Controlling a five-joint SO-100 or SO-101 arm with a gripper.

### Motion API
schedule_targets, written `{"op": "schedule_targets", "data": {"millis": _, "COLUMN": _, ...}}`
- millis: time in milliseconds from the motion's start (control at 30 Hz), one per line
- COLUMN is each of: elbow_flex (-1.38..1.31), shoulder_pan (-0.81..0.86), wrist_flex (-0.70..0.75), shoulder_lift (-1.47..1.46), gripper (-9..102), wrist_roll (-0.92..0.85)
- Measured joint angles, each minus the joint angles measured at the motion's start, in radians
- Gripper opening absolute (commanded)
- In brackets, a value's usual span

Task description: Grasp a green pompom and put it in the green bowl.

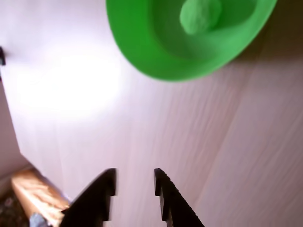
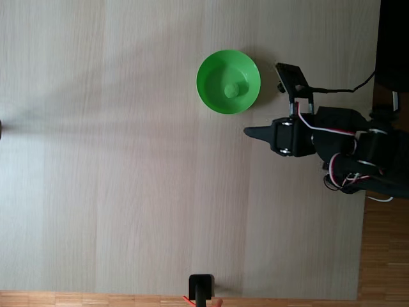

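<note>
The green pompom (image 1: 200, 15) (image 2: 231, 90) lies inside the green bowl (image 1: 142, 42) (image 2: 211, 70), a little right of the bowl's middle in the wrist view. My gripper (image 1: 135, 182) (image 2: 249, 132) hangs over bare table short of the bowl. Its two black fingers stand apart with nothing between them. In the fixed view the gripper points left, below and to the right of the bowl.
The pale wooden table (image 2: 128, 160) spreads wide to the left in the fixed view. A small black stand (image 2: 201, 288) sits at the bottom edge. The arm's base and cables (image 2: 358, 153) occupy the right edge, beside a wooden floor strip (image 2: 383, 256).
</note>
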Motion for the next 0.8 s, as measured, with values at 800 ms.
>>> {"op": "schedule_targets", "data": {"millis": 800, "elbow_flex": 0.488, "shoulder_pan": -0.334, "wrist_flex": 0.146, "shoulder_lift": 0.744, "gripper": 0, "wrist_roll": 0.288}}
